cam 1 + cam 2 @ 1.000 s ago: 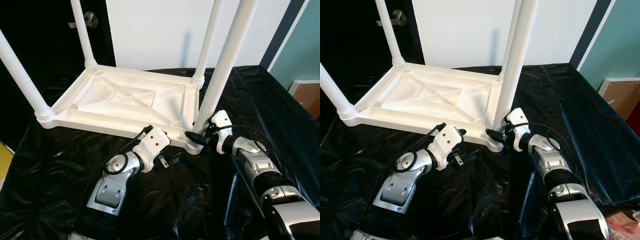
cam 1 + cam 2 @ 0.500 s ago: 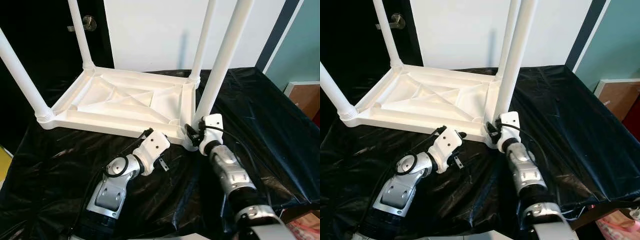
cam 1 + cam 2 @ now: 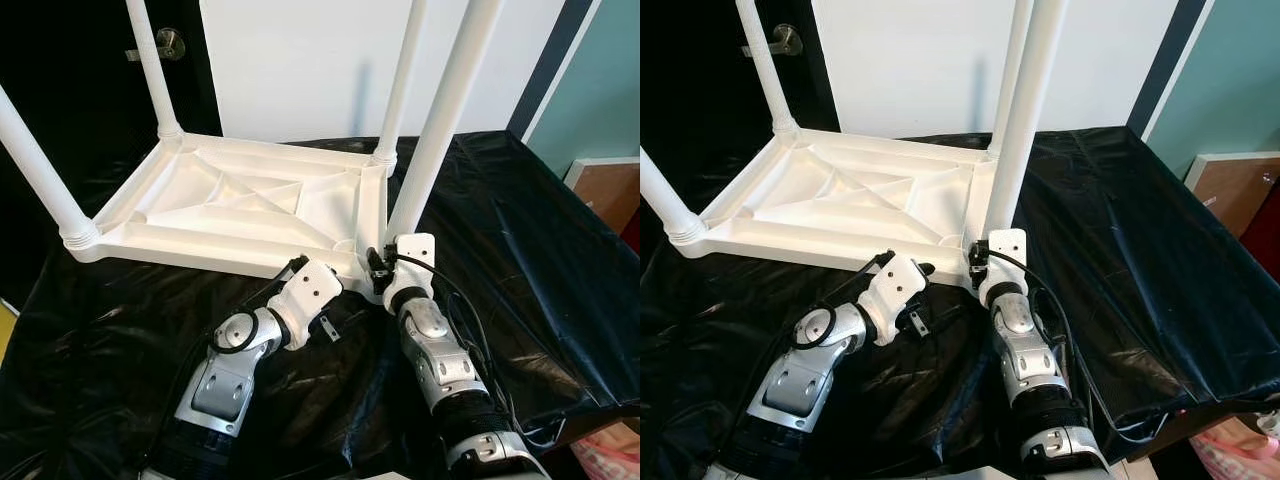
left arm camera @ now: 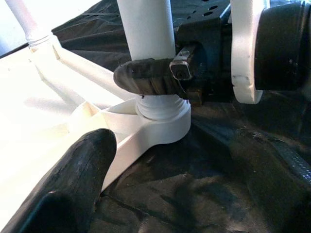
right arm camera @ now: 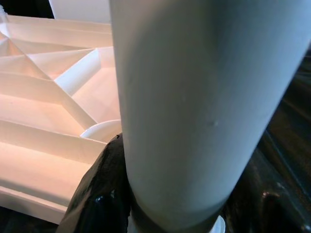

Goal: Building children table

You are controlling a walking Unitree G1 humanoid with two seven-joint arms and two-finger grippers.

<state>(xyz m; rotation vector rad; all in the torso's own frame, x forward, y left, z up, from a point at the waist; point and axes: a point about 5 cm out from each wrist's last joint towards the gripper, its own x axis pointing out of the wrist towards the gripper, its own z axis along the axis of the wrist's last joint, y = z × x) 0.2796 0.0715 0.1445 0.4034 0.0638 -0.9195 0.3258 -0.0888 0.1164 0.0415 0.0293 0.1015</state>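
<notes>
The right gripper [image 4: 160,77] is clenched low on the near-right leg [image 3: 440,120] of the upturned table [image 3: 240,205], probably light, stiff, slick plastic; the left gripper [image 3: 335,325] rests released.

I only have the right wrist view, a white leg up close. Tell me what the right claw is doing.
Observer: The right claw is clamped round the near-right table leg, just above its threaded socket.
Operator: Report the left claw.
Observer: The left claw sits open beside the upturned tabletop's near edge, gripping nothing.
Operator: Count the legs.
Observer: Four legs stand upright, one at each corner.
</notes>
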